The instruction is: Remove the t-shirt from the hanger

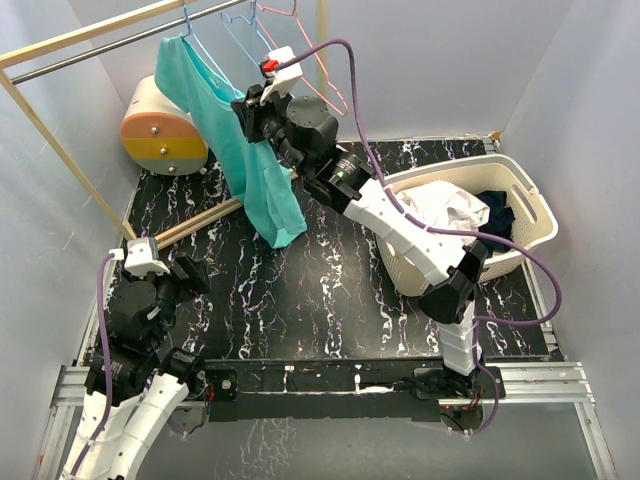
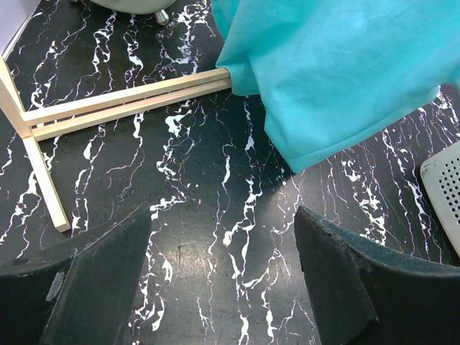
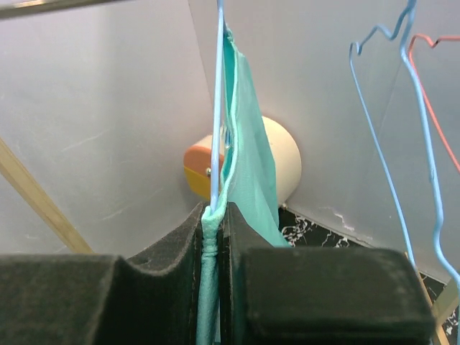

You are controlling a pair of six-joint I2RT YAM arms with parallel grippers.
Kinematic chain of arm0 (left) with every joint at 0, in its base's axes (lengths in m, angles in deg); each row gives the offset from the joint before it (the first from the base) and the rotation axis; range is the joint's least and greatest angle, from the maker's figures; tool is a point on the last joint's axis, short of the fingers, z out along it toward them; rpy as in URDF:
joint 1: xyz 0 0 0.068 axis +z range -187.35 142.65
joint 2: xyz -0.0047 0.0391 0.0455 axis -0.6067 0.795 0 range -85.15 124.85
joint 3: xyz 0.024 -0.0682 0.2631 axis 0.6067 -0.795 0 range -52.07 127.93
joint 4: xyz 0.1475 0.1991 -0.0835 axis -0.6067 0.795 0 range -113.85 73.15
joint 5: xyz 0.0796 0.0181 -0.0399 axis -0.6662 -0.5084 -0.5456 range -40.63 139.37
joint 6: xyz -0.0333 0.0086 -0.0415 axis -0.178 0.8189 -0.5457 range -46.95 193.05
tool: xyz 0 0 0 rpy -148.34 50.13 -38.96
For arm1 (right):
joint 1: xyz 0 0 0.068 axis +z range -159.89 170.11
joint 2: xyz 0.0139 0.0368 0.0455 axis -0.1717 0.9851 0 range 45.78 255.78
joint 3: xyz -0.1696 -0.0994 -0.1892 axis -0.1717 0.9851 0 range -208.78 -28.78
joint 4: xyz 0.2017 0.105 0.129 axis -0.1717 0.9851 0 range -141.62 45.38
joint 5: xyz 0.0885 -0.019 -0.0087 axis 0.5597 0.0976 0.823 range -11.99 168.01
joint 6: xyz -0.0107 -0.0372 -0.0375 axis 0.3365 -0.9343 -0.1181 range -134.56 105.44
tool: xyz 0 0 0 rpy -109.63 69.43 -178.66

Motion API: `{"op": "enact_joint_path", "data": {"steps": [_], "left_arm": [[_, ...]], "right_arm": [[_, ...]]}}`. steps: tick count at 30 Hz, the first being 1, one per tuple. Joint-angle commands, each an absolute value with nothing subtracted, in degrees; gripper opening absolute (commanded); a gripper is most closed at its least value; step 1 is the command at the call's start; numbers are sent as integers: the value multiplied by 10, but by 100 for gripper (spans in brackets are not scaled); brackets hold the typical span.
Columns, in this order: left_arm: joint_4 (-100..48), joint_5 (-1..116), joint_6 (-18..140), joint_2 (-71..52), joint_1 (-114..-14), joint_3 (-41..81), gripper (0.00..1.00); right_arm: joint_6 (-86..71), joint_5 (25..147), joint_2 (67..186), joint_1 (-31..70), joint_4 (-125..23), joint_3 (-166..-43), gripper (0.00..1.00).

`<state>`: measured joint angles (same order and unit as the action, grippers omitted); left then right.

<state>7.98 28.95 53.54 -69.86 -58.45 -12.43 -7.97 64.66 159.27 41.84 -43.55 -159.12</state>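
Observation:
A teal t-shirt (image 1: 232,145) hangs from a light blue wire hanger (image 1: 196,45) on the rail and drapes down, clear of the table. My right gripper (image 1: 252,118) is raised at the shirt's right edge, just below the hanger. In the right wrist view the gripper (image 3: 213,231) is shut on a bunched fold of the t-shirt (image 3: 253,165), and the hanger's wire (image 3: 217,108) runs down into the same gap. My left gripper (image 1: 190,276) hangs low at the near left. Its fingers stand open over bare table (image 2: 223,273), with the t-shirt's hem (image 2: 330,72) well ahead of them.
A wooden rack (image 1: 62,155) carries the metal rail (image 1: 95,50), with a bare blue hanger (image 1: 245,35) and a pink one (image 1: 305,60). Its base beam (image 2: 122,100) lies on the table. A cream drum (image 1: 160,125) stands behind. A cream laundry basket (image 1: 525,190) holding clothes sits right.

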Motion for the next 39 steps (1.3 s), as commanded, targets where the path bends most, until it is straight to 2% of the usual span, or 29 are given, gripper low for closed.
{"op": "enact_joint_path", "data": {"steps": [1,13,21,30,39], "left_arm": [[78,292,539,-695,-582,-126,79],[77,293,541,-698,-582,-127,79],[49,329,559,-709,-582,-130,84],[-95,545,569,-684,-582,-82,86],[-216,900,542,-507,-582,87,89]], "right_arm": [[-87,643,1534,417,-539,-1584,8],[-82,637,1406,417,-545,-1457,8],[-49,691,1229,417,-481,-1258,8],[7,781,1020,417,-335,-1056,8],[48,908,902,417,-241,-1007,8]]}}
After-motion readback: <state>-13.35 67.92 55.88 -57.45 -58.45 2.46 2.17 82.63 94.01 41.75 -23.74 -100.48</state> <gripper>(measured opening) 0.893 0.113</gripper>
